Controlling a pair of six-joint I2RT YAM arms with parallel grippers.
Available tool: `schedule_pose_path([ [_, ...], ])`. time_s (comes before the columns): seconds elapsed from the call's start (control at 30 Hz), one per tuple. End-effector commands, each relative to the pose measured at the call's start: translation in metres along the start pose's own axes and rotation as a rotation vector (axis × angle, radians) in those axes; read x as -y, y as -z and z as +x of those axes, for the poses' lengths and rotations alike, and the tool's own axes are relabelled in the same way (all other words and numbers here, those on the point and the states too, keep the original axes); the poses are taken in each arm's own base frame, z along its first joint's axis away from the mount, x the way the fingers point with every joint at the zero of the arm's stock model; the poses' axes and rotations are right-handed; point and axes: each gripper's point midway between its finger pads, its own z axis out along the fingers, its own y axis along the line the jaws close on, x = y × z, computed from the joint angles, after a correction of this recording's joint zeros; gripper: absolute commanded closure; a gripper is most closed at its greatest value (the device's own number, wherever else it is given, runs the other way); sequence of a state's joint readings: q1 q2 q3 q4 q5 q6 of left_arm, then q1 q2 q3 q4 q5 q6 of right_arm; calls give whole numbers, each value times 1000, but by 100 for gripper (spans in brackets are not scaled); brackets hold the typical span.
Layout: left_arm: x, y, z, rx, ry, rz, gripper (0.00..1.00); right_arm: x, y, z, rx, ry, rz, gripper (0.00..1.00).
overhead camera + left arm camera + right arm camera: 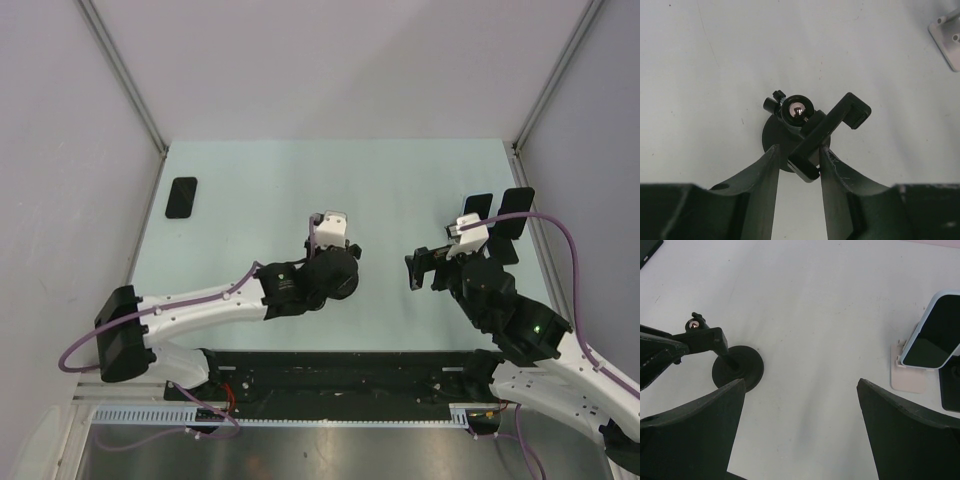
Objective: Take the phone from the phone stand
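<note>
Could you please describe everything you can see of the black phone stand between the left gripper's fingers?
The black phone stand looks like matte plastic: a round flat base, a short stem, a ball joint with a shiny metal centre and small knob, and a tilted clamp bar with a hooked end. It holds no phone. It stands on the pale table, near its middle. The left gripper has both fingers around the bar's lower end.

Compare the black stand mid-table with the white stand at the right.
The black stand has a round dark base; the white stand a pale squarish one. The black stand's clamp is empty; the white stand carries a phone. The left gripper is part open around the black stand's arm; nothing touches the white stand. Both sit on the table.
</note>
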State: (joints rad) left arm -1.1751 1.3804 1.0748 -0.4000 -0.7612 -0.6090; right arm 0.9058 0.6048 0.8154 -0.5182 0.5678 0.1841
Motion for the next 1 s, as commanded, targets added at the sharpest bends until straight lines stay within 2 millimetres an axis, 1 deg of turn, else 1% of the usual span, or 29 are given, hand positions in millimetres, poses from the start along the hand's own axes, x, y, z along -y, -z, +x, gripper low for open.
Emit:
schedule_pose_path([
  [0.0,-18,4,-18,58,29,-43,58,2,0,-3,14,-18,14,1],
  [0.07,-21,5,-19,60,32,-44,57,3,1,-3,16,-19,15,1],
  [0.2,-20,3,-14,43,24,-33,54,3,1,-4,20,-21,13,1],
  [0.37,-23,3,-7,29,9,-31,55,3,1,-4,17,-22,14,1],
  [0.4,-23,4,-8,31,15,-27,55,3,2,-4,19,-23,12,1],
  [0.53,-24,6,-5,23,7,-20,57,2,1,-4,19,-23,10,1],
  [0.77,-34,4,0,20,-6,-49,63,2,1,-4,17,-22,9,1],
  [0.97,-39,2,-1,11,1,-48,66,2,1,-4,17,-21,7,2],
])
